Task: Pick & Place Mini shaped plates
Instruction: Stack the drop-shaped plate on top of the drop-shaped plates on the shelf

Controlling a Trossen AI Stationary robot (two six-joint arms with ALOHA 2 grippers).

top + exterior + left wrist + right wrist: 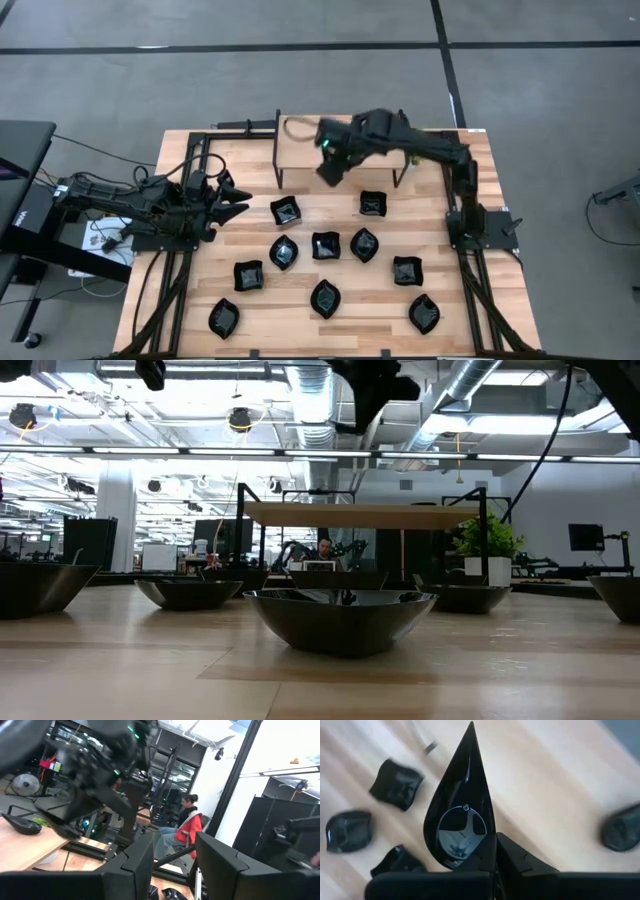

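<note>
Several glossy black mini shaped plates lie scattered on the wooden table point(200, 290), among them a square one point(286, 210) and a leaf one point(325, 298). My right gripper point(332, 165) hangs high over the table's far middle, in front of a low wooden shelf point(340, 140), shut on a teardrop plate point(460, 815). In the low view only the right gripper's point(375, 395) underside shows at the top. My left gripper point(238, 205) waits at the table's left side, open with nothing between its fingers point(142, 865). My right gripper pinches the teardrop plate's rim at its wide, rounded end point(487, 847) between its two fingers. The fingers slant down from above and lie along the plate. The plate is lifted clear of the table, its pointed tip point(471, 727) aimed away from the gripper.
The shelf point(365, 515) on black legs stands at the far edge, with a small green plant point(487, 550) behind it to the right. Plates fill the table's middle and near part. A seated person point(187, 827) shows in the room beyond the table.
</note>
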